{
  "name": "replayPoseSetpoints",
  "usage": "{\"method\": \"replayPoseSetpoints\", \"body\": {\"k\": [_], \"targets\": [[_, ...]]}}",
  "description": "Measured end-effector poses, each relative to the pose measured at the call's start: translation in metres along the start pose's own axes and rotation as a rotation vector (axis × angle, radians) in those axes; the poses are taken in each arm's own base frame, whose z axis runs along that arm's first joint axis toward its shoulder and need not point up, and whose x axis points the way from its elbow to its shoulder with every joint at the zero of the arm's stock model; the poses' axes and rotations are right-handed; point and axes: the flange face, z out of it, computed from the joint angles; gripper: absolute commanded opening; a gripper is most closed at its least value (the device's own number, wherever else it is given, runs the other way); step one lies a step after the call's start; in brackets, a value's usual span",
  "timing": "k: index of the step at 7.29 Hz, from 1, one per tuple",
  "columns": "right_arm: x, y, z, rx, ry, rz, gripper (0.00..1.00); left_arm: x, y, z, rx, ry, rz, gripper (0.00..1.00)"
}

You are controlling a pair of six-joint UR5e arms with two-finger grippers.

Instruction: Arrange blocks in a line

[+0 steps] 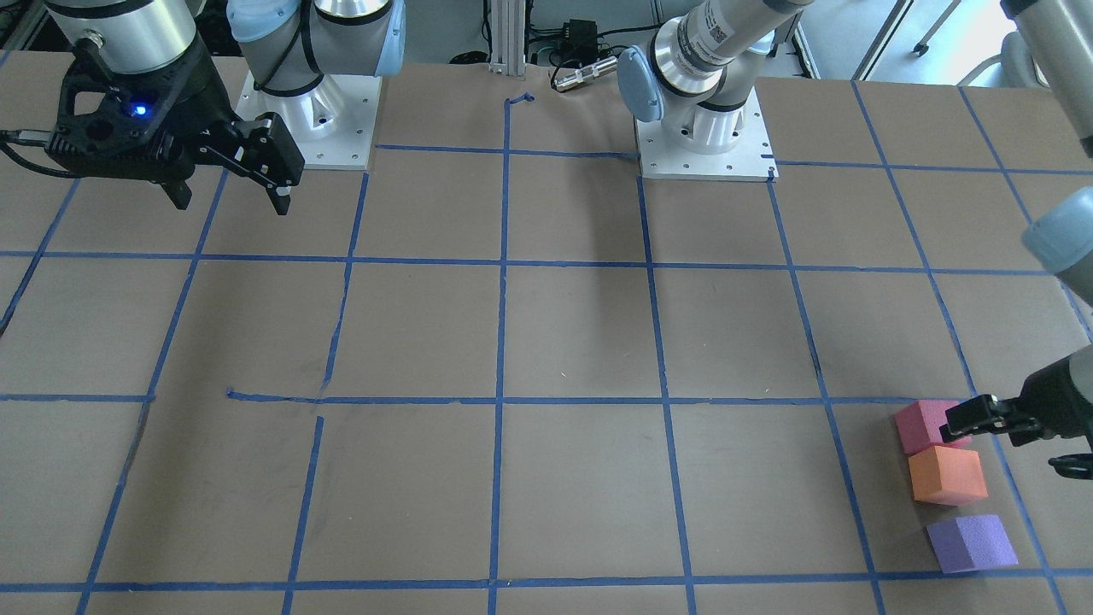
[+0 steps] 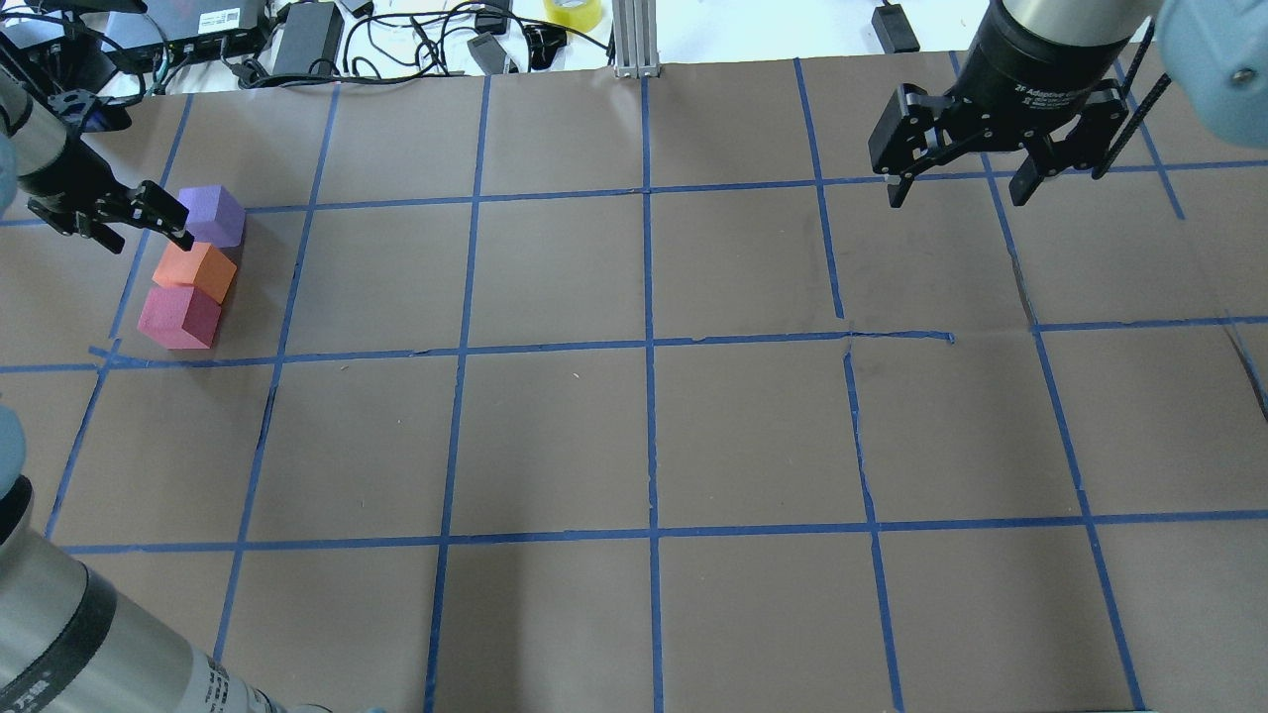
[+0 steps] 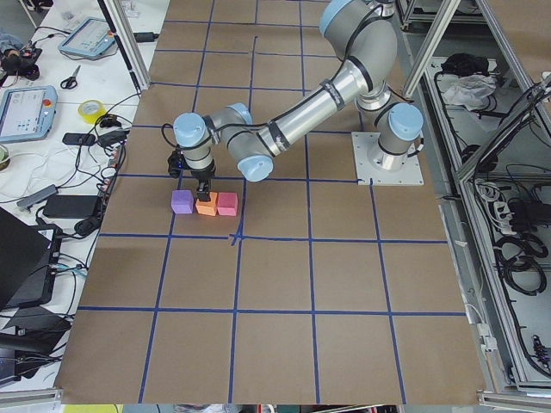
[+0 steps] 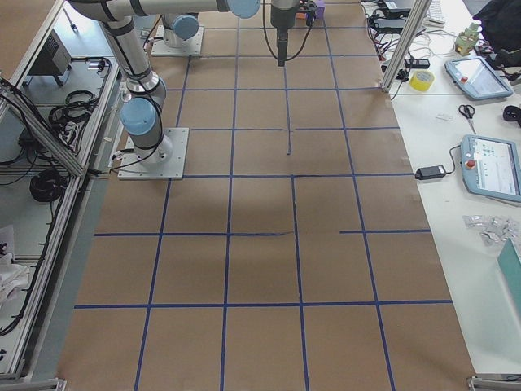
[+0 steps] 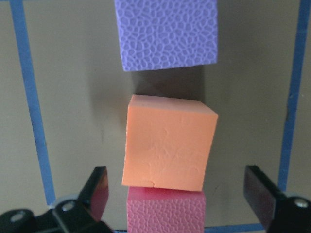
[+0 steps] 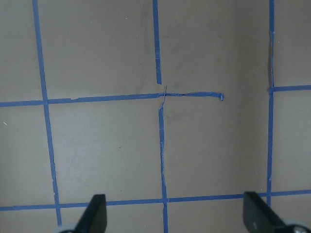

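Note:
Three foam blocks lie in a row at the table's far left in the overhead view: purple (image 2: 212,214), orange (image 2: 195,270), pinkish-red (image 2: 179,316). Orange touches pinkish-red, and purple stands a small gap away. In the left wrist view, purple (image 5: 165,34) is at the top, orange (image 5: 167,148) in the middle and pinkish-red (image 5: 165,213) at the bottom. My left gripper (image 2: 149,241) hovers over the row, open and empty, its jaws wide of the blocks. My right gripper (image 2: 956,193) is open and empty, raised over the far right of the table.
Blue tape lines (image 2: 649,347) grid the brown table. Cables, boxes and a yellow tape roll (image 2: 573,12) lie beyond the far edge, beside a metal post (image 2: 634,40). The two arm bases (image 1: 704,141) stand at the robot's side.

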Motion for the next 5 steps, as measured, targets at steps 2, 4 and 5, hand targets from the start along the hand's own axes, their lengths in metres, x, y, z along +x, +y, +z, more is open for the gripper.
{"method": "replayPoseSetpoints", "body": {"k": [2, 4, 5], "targets": [[0.0, 0.0, 0.0, 0.002, 0.001, 0.0, 1.0, 0.054, 0.027, -0.085, -0.017, 0.011, 0.038, 1.0], [0.0, 0.0, 0.0, 0.005, 0.0, 0.001, 1.0, 0.151, 0.051, -0.156, 0.033, -0.012, 0.037, 1.0], [0.0, 0.0, 0.0, 0.004, 0.001, 0.002, 1.0, 0.205, 0.058, -0.175, 0.059, -0.018, 0.008, 1.0]]}}
